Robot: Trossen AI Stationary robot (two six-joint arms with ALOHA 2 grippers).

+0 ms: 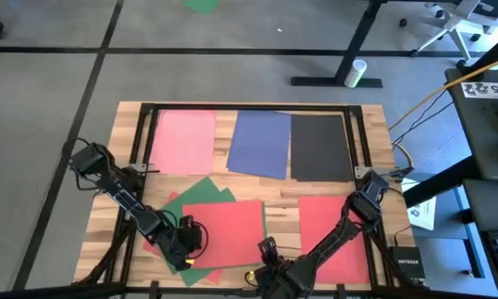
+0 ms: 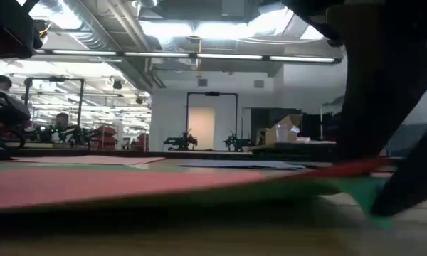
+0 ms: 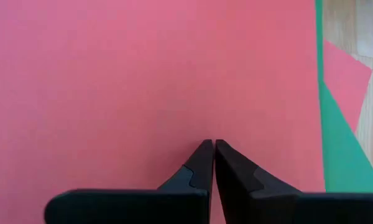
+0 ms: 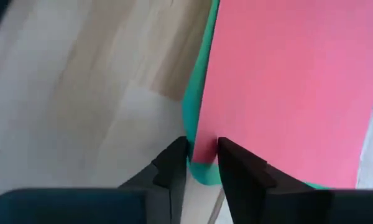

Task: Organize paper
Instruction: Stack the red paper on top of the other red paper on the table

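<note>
Wood bench (image 1: 124, 137) w/ a black frame (image 1: 141, 124) round its edge; grey floor (image 1: 50, 100) w/ dark lines; a small white roll (image 1: 354, 73) lies on the floor by a black desk leg (image 1: 336, 80); a black box (image 1: 402, 267) sits at the bench's right corner; a white printed sheet (image 1: 422, 212) just beside; far room has ppl (image 2: 60, 122) & ceiling lights (image 2: 199, 30).
</note>
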